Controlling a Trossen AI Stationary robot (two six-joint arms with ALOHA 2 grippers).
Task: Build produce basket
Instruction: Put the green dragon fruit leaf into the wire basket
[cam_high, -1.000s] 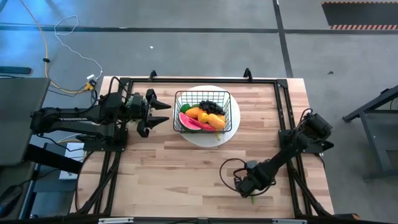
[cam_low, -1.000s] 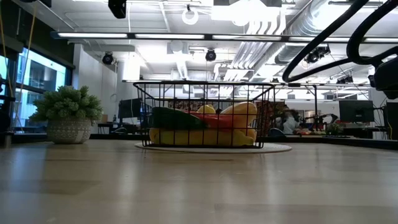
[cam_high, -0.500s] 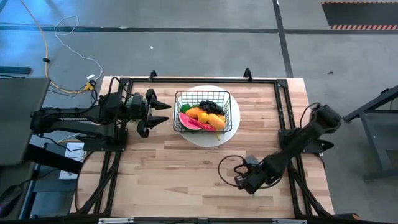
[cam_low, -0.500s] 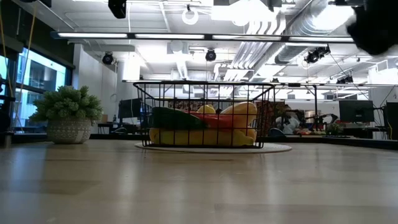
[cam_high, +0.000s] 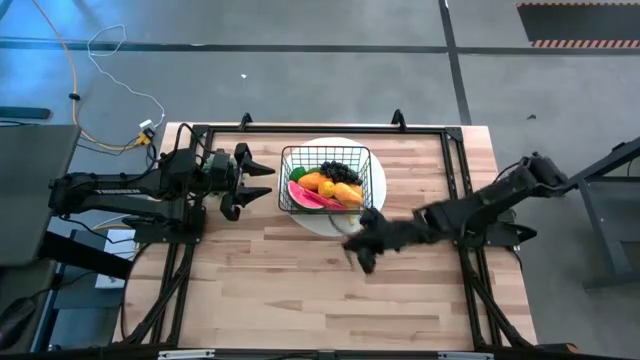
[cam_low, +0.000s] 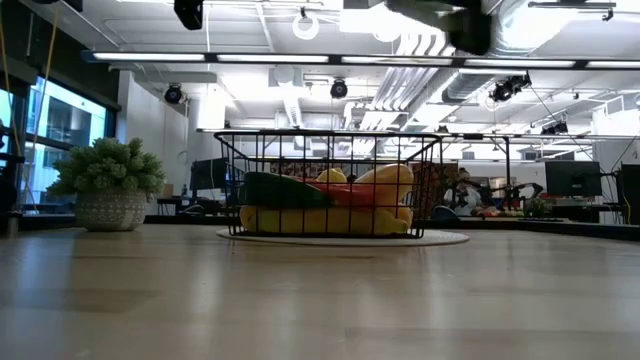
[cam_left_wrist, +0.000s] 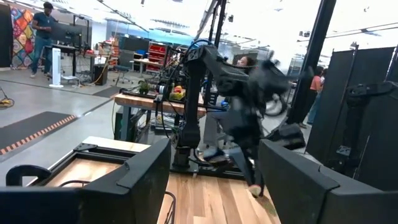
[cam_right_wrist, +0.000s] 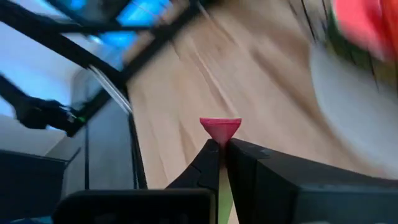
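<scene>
From overhead, the basket (cam_high: 327, 178) sat on a round white plate (cam_high: 375, 205) toward twelve o'clock of the wooden table (cam_high: 270, 280), filled with produce (cam_high: 330, 185): dark grapes, orange and yellow pieces, a watermelon slice. The left gripper (cam_high: 250, 180) waited at nine o'clock of the basket, just beside it but apart, fingers spread and empty. The right gripper (cam_high: 362, 240) hung near the plate's five o'clock edge, its arm stretching away toward three o'clock; it was blurred here, so what it carried could not be told from this angle.

At table height, the basket (cam_low: 328, 185) stood upright on the plate (cam_low: 440, 238), with a green piece, a red one and yellow ones showing through the wire. A potted plant (cam_low: 106, 185) stood well off at its nine o'clock. A dark blurred shape at the top edge was part of an arm.

From the left wrist, its own two fingers (cam_left_wrist: 140, 180) stood apart with nothing between them, and the right arm (cam_left_wrist: 239, 99) showed blurred farther off across the table.

From the right wrist, the right gripper (cam_right_wrist: 222, 149) was pressed together on a thin green stalk bearing a small pink cone-shaped tip (cam_right_wrist: 220, 129), held over the wood. The plate's white rim (cam_right_wrist: 339, 106) and a red smear of produce (cam_right_wrist: 367, 25) lay close ahead.
</scene>
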